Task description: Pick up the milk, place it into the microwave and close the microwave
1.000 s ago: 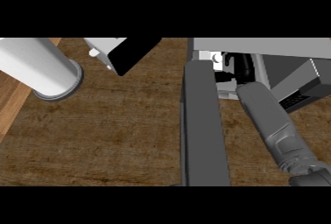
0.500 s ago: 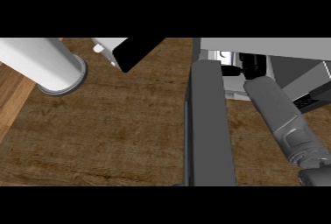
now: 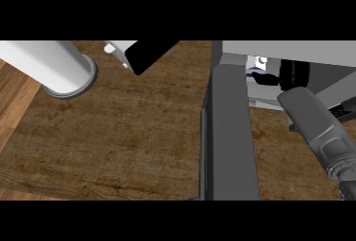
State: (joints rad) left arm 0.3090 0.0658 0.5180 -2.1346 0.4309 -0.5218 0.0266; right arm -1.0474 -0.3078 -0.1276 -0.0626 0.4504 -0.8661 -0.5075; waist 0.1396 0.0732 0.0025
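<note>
The milk (image 3: 259,62), a white carton with a blue mark, stands inside the open microwave (image 3: 306,52) at the top right, and only a small part of it shows. My right hand (image 3: 277,78) is in the microwave's mouth, curled against the carton. Its grey forearm (image 3: 316,127) runs in from the lower right. The microwave's dark door (image 3: 230,141) hangs open and stretches toward me just left of that arm. A white object with a black face stands at the top edge, left of the door.
A white cylinder fills the top left corner. The brown wooden counter (image 3: 118,141) spreads left of the door. Its lighter edge strip (image 3: 14,101) runs down the far left. The open door divides the counter from my right arm.
My right hand and the milk have moved further up and right into the microwave. The whole view has drifted, so the door and white cylinder sit slightly more to the right.
</note>
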